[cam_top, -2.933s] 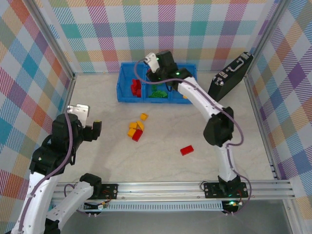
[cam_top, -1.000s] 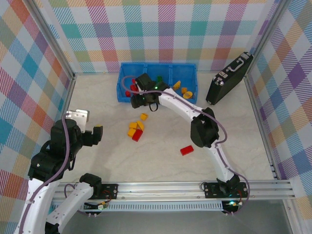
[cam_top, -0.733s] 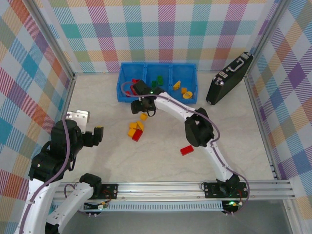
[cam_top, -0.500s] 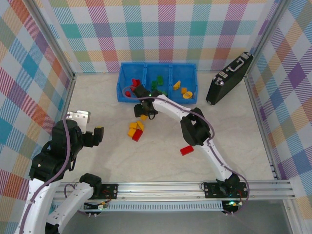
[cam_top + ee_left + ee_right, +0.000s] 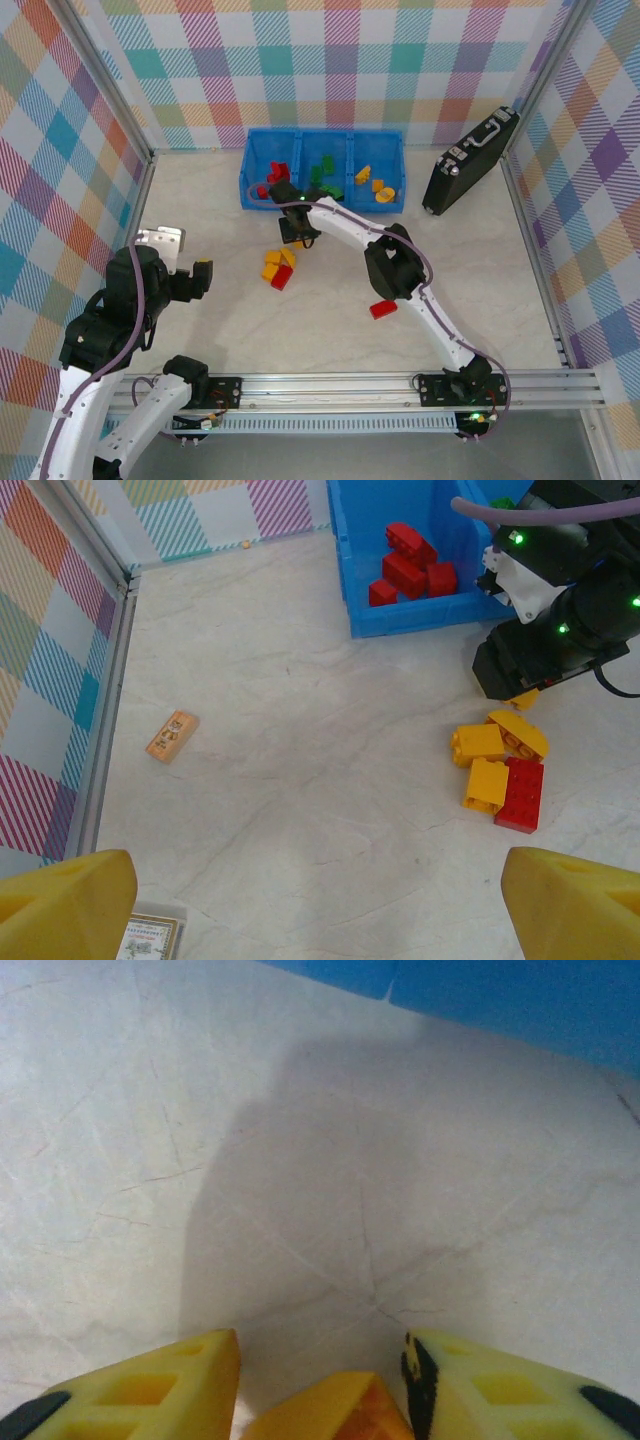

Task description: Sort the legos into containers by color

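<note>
Right gripper on a small orange plastic brick.
Its jaws are still closing on it; left gripper gapes wide.

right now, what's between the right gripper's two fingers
An orange lego sits between the fingers of the right gripper, on the table just short of the blue tray, as the right wrist view shows. They don't grip it yet.

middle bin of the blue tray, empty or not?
Not empty: the top view shows green legos lying in the middle compartment.
</note>
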Tool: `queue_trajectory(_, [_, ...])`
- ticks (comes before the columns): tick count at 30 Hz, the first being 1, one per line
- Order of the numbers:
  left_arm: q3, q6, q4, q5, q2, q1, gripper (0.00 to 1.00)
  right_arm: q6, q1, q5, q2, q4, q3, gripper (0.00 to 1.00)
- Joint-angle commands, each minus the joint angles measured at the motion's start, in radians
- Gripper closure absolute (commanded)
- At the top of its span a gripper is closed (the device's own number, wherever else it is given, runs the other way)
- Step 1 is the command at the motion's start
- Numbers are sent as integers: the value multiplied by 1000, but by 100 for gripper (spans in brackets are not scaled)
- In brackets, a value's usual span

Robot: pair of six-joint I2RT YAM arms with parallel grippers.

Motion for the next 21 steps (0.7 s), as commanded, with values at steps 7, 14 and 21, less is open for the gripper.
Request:
queue_trajectory(7, [10, 2, -11, -12, -26, 8, 6, -25, 12, 9, -159, 3, -254, 64])
queue_trajectory(14, [6, -13, -6, 3, -33, 8, 6, -72, 11, 38, -277, 25, -376, 62])
queue_trajectory(21, [8, -16, 1, 9, -31, 8, 6, -35, 11, 72, -380, -3, -430, 23])
